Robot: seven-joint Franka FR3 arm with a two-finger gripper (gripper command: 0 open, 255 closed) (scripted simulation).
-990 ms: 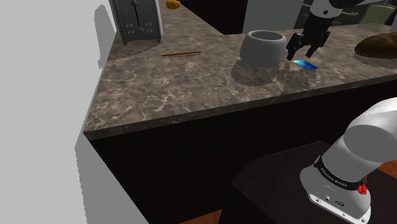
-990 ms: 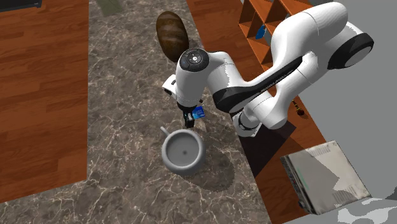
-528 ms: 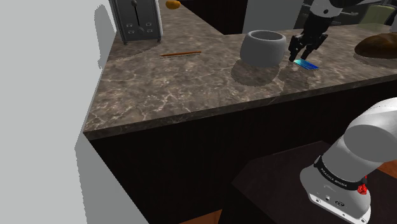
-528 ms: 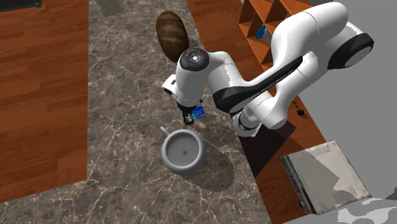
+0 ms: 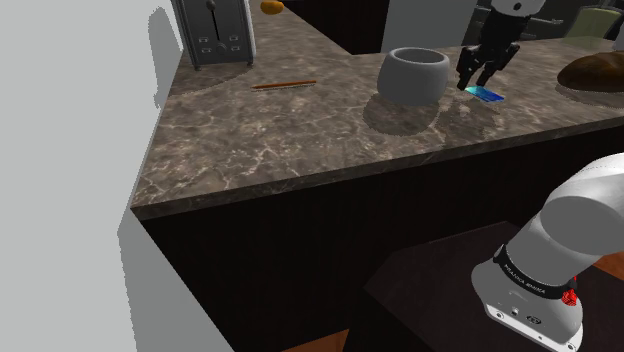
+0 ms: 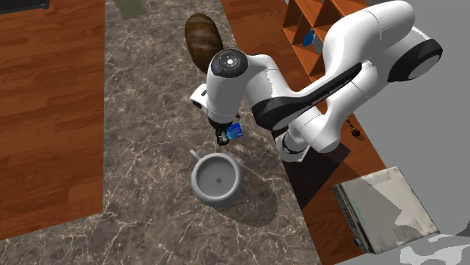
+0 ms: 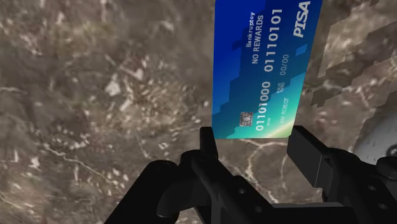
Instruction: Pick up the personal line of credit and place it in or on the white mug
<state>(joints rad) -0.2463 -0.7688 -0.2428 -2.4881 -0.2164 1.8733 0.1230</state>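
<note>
A blue bank card (image 7: 261, 70) with white numbers sticks out from between my black fingers, clasped by its short end. My gripper (image 7: 254, 141) is shut on it. In the shoulder view the gripper (image 5: 478, 80) holds the card (image 5: 487, 95) just above the marble counter, to the right of the grey-white mug (image 5: 413, 75). Seen from above in the second exterior view, the card (image 6: 236, 132) and gripper (image 6: 224, 139) hang a short way beyond the mug (image 6: 215, 179), whose mouth faces up and looks hollow.
A brown bread loaf (image 5: 595, 72) lies on the counter at the shoulder view's right of the gripper. A thin brown stick (image 5: 285, 85) and a grey toaster (image 5: 215, 30) sit further left. The counter's front edge (image 5: 350, 175) drops to dark cabinets.
The fingers closed from wide apart onto the card's end, and the hand has since risen a little, lifting the card off the counter.
</note>
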